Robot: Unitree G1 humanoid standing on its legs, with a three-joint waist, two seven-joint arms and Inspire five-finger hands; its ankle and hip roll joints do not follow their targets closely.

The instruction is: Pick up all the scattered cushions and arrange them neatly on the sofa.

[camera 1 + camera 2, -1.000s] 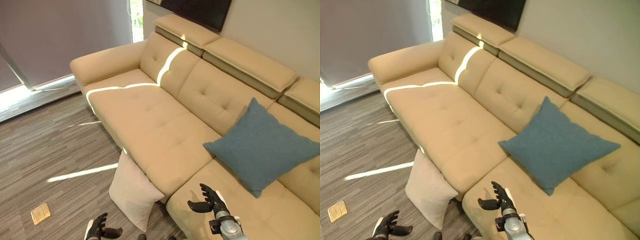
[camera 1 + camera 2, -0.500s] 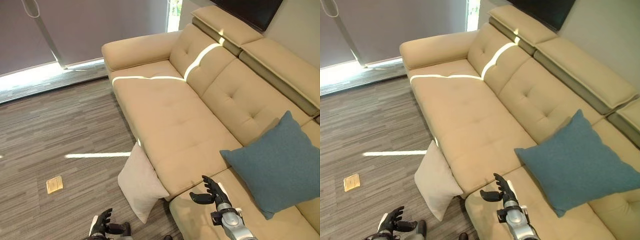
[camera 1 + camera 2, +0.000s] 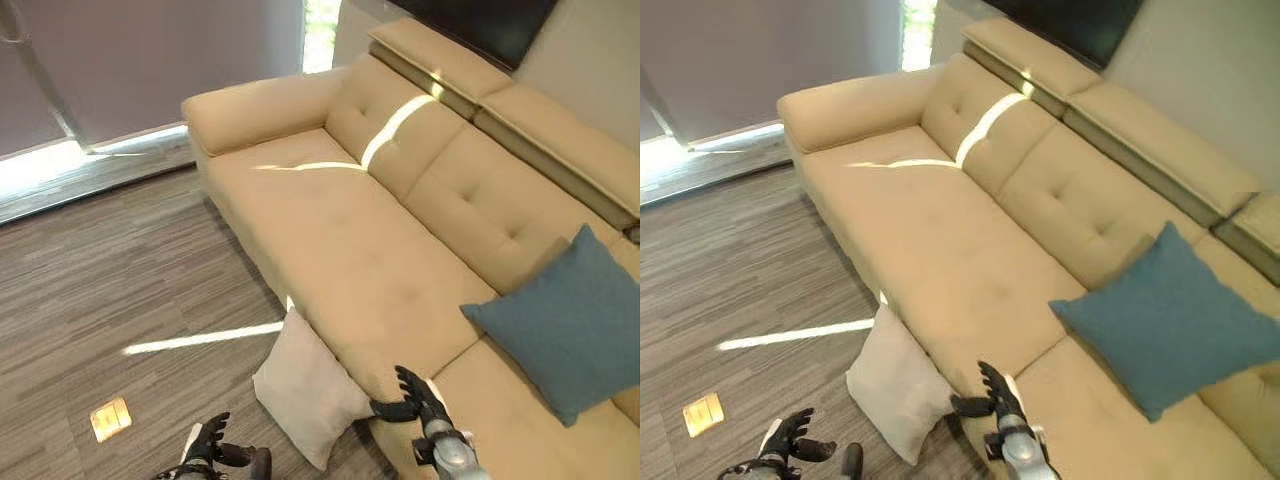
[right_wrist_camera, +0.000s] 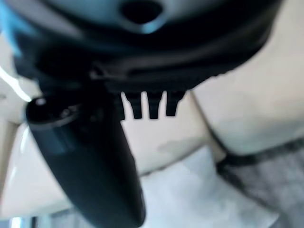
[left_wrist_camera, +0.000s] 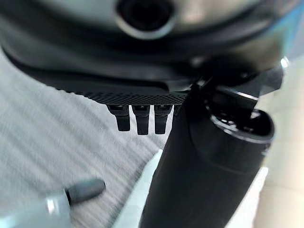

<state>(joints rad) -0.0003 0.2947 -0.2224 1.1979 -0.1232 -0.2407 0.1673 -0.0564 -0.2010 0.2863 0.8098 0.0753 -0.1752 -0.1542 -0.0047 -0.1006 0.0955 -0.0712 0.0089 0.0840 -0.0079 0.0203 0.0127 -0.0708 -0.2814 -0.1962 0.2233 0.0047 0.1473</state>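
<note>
Cushions: white cushion [image 3: 305,397] on floor, leaning against sofa [image 3: 380,260] front; blue cushion [image 3: 570,325] already on seat. White one looks soft, light, floppy: grab an upper corner or pinch the edge. Right hand [image 3: 412,398] released, just beside it; left hand [image 3: 205,447] relaxed, low over floor.

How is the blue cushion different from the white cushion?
The blue cushion is on the sofa, leaning on its backrest; the white cushion is down on the floor, leaning against the sofa's front. The blue one looks bigger than the white one. Both are square, and neither is held.
</note>
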